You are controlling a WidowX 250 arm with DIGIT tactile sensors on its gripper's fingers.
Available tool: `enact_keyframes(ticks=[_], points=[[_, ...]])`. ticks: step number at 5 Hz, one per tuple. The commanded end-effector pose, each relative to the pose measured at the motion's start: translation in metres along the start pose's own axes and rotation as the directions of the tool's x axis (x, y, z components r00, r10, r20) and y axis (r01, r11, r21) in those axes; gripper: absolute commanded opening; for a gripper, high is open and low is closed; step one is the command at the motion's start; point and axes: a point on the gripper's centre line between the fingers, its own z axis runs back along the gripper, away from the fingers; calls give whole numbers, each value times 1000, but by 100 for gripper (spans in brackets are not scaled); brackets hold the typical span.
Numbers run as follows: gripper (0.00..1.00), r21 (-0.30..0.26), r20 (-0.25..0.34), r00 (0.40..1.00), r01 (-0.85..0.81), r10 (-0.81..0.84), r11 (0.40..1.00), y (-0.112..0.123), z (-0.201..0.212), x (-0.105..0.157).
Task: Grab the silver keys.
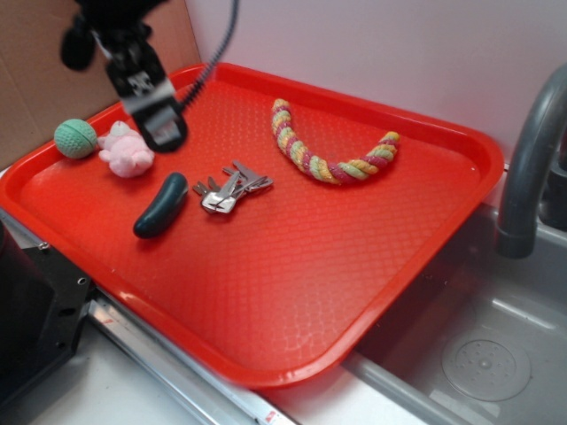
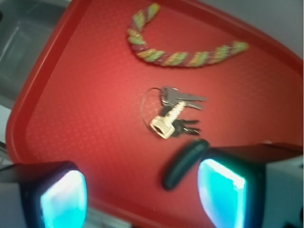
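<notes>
The silver keys (image 1: pixel 229 189) lie fanned on the red tray (image 1: pixel 292 292), just right of a dark green cucumber toy (image 1: pixel 161 205). In the wrist view the keys (image 2: pixel 172 113) lie mid-frame, with the cucumber (image 2: pixel 183 163) below them beside the right pad. My gripper (image 1: pixel 162 129) hangs above the tray's back left, up and left of the keys, not touching them. In the wrist view my gripper (image 2: pixel 142 197) is open, its cyan-lit pads (image 2: pixel 64 199) wide apart with tray and the cucumber in view between them.
A pink plush toy (image 1: pixel 126 149) and a green knitted ball (image 1: pixel 75 138) sit at the tray's left rim. A striped rope toy (image 1: pixel 328 152) curves at the back. A grey faucet (image 1: pixel 532 159) and sink (image 1: pixel 478 354) are at the right.
</notes>
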Motion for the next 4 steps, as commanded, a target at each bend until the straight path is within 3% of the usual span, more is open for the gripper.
enact_keyframes(ticks=[1,2,4], points=[[100,14,-22,999,30,-30,999,6,-27,18],[100,3,-64,998,10,-9,1000,22,-48,14],[100,-85,-88,996,3,-10,996,39,-74,14]])
